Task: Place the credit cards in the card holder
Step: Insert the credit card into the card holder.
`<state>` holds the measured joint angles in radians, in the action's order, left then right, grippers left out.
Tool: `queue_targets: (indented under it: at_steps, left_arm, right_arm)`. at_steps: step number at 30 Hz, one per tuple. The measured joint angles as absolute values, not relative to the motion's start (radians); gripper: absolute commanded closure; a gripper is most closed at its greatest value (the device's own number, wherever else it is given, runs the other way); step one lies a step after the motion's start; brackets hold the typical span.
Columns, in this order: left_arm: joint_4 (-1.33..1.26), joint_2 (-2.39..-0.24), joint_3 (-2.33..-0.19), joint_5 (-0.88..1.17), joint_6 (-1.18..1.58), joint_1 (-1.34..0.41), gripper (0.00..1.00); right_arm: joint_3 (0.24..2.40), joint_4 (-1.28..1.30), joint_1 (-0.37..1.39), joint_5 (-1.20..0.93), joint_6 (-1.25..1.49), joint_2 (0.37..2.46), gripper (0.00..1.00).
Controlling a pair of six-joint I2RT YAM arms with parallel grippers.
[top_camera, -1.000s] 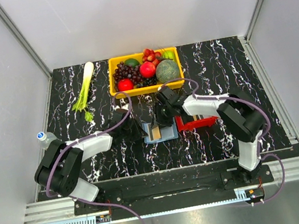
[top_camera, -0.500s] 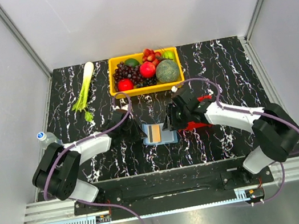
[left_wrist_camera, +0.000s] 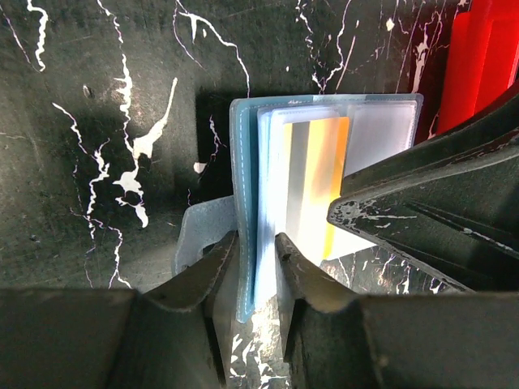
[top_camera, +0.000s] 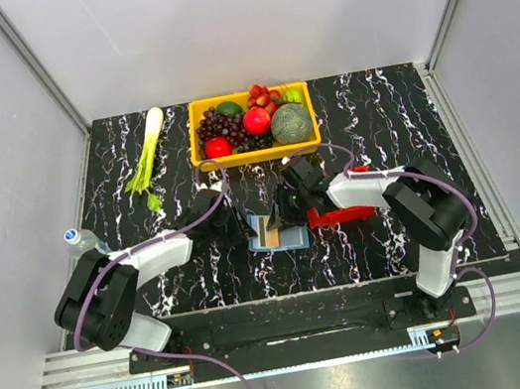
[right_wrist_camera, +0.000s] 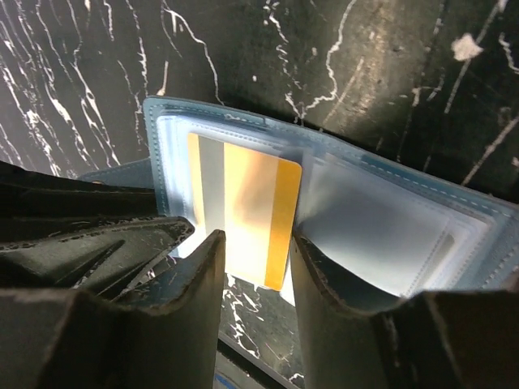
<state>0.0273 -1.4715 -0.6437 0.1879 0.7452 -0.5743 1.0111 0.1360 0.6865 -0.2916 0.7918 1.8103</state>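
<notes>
On the black, white-veined table (top_camera: pixel 375 104), beside a red tray (top_camera: pixel 344 212): card holder (right_wrist_camera: pixel 381 219) lying open, soft stitched blue cover, glossy clear pockets. Over one leaf, a credit card (right_wrist_camera: pixel 243 203), thin rectangle banded orange and grey, long axis in line with the fingers of the right gripper (right_wrist_camera: pixel 255 237), part of one end between them. Jaws apart about half the card's width, not clamping it. Astride the holder's blue edge, left gripper (left_wrist_camera: pixel 255 241), jaws narrowly parted; pinching or not, cannot tell.
</notes>
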Motion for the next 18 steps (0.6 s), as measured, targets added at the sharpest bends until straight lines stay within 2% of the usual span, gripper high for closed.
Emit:
queue_targets:
  at_steps: [16,18]
  left_arm:
    - [0.009,-1.472,-0.627,0.198,0.745,-0.569,0.71]
    - [0.010,-1.472,-0.627,0.198,0.745,-0.567,0.74]
  right_arm:
    - [1.017,0.007,0.683,-0.414,0.844,1.878,0.57]
    - [1.024,0.003,0.679,-0.435,0.846,1.887,0.57]
